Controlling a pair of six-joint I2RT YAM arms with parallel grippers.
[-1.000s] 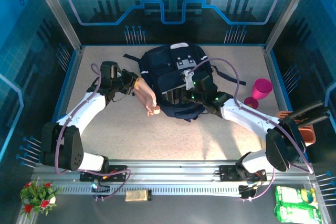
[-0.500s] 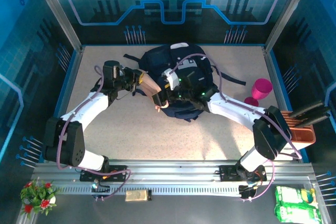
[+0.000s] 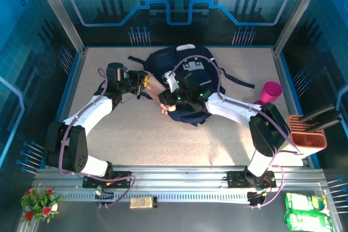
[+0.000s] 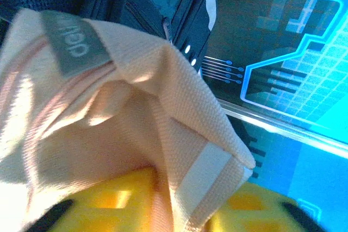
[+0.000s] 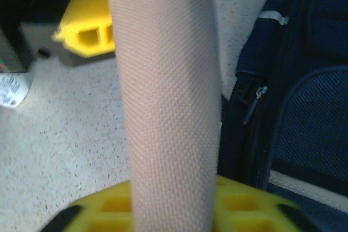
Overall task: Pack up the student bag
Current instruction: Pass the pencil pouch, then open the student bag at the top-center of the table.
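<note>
The bag [image 3: 163, 62] lies at the middle of the tabletop's [image 3: 136, 145] far edge, with a peach pouch [image 3: 156, 92] against its left side. The left gripper [image 4: 163, 210] has one end of the pouch between its yellow fingers [image 4: 109, 202], though I cannot tell whether they pinch it or stand loose. The right gripper [image 5: 174, 210] is closed on the pouch's other end, its jaws drawn in narrow on the fabric, just beside the bag's zip.

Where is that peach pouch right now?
Seen from above, the peach pouch is between the left gripper and the right gripper, just left of the navy backpack.
</note>
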